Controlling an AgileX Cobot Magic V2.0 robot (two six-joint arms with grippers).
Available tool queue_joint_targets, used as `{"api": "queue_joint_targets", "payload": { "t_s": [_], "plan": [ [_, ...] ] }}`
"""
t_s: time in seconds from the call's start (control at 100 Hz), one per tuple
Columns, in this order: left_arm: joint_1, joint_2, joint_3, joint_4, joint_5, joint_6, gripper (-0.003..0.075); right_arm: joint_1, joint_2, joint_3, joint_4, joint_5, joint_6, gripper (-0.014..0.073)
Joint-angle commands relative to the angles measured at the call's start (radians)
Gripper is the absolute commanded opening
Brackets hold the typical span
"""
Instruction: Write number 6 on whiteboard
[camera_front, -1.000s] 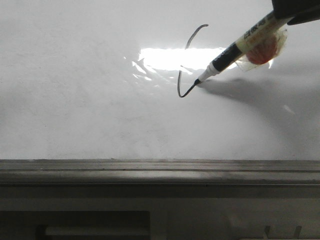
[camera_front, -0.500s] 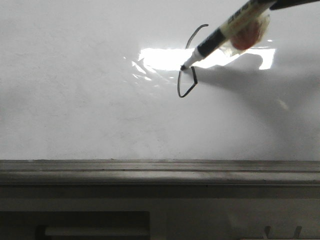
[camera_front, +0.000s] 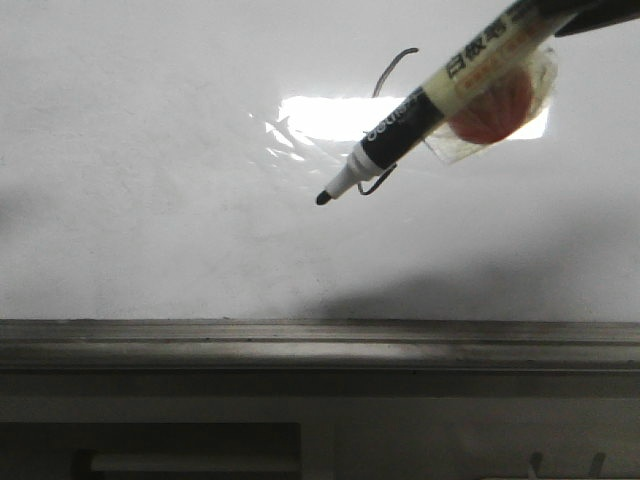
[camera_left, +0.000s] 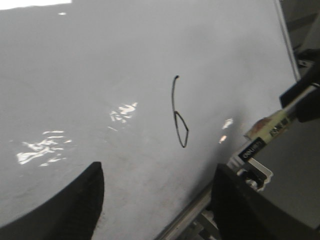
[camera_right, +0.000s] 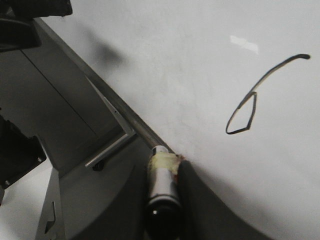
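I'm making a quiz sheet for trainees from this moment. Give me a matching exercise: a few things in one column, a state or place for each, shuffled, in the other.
Things:
1. black-tipped whiteboard marker
2. thin black hand-drawn number 6
3. glossy white whiteboard
4. left gripper

States:
A. open, holding nothing
B. tip lifted off the surface
C. loop closed
D. shows bright rectangular glare

Pairs: 1-B, 2-C, 3-D, 4-A

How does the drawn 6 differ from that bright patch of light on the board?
The number 6 is a thin black line, a long curved stem with a small angular loop; the glare is a broad white rectangle. The 6 is ink, showing in all three views; the glare is reflected light. Both lie on the whiteboard, overlapping in the front view.
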Motion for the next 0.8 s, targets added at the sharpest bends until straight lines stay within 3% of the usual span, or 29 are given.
{"api": "queue_joint_targets", "payload": {
  "t_s": [0.0, 0.16, 0.3, 0.54, 0.79],
  "plan": [
    [0.002, 0.027, -0.037, -0.106, 0.054, 0.067, 0.0418, -0.003, 0.025, -0.071, 0.038, 0.03, -0.013, -0.005],
    [-0.004, 0.096, -0.037, -0.171, 0.146, 0.128, 0.0417, -0.003, 0.113, -0.162, 0.036, 0.142, -0.013, -0.005],
    [-0.093, 0.138, -0.037, -0.184, 0.126, 0.185, 0.0405, -0.003, 0.17, -0.223, 0.036, 0.193, -0.013, -0.005],
    [-0.343, 0.203, -0.037, -0.182, -0.134, 0.263, 0.0403, -0.003, 0.203, -0.26, 0.036, 0.225, -0.013, -0.005],
    [-0.515, 0.3, -0.098, -0.146, -0.319, 0.271, 0.0391, -0.003, 0.203, -0.26, 0.03, 0.233, -0.013, -0.005]
  ]
}}
